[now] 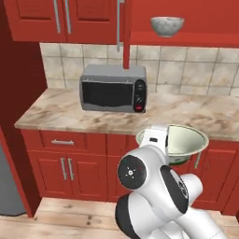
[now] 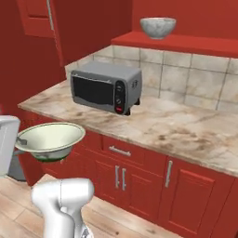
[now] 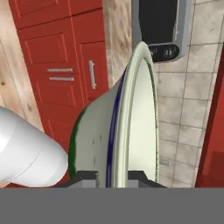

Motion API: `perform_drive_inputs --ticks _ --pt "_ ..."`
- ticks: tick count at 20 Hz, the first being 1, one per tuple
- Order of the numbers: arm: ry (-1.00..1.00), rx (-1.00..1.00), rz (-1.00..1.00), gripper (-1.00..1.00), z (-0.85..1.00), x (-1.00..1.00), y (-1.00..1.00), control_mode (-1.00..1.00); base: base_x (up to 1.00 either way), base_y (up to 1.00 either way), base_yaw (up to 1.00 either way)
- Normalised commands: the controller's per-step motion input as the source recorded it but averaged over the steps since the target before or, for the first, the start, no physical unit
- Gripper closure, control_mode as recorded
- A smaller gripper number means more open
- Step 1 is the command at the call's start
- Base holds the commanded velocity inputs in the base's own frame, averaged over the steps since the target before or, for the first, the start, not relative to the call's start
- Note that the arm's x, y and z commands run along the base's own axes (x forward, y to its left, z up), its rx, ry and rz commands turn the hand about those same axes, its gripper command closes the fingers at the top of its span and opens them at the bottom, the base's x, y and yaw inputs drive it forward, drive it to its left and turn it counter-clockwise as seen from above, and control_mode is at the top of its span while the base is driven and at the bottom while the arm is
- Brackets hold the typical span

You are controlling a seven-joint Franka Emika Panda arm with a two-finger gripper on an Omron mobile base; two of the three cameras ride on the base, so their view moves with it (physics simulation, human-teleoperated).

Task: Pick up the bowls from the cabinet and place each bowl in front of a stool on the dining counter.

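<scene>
Cream bowl point(image 3: 131, 127) rim clamped in end effector point(image 3: 111, 177), level before red drawers point(image 2: 139, 162).

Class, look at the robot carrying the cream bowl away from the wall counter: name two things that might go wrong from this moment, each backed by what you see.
1. The gripper pinches the cream bowl only at its thin rim, so the bowl might pivot or slip during the carry.
2. The bowl hangs well out in front of the wall counter, higher than its edge; a low swing could knock it there.
</scene>
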Motion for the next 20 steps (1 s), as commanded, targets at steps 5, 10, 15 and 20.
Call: perform_drive_inputs --ticks 5,10,15,20 --pt "0.0 0.0 0.0 1.0 0.0 0.0 0.0 1.0 -0.08 0.64 0.7" --pt "0.0 0.0 0.0 1.0 0.0 0.0 0.0 1.0 -0.01 0.56 0.74" --pt "0.0 0.0 0.0 1.0 0.0 0.0 0.0 1.0 0.0 0.35 0.79" --pt "0.0 0.0 0.0 1.0 0.0 0.0 0.0 1.0 0.25 0.24 0.77"
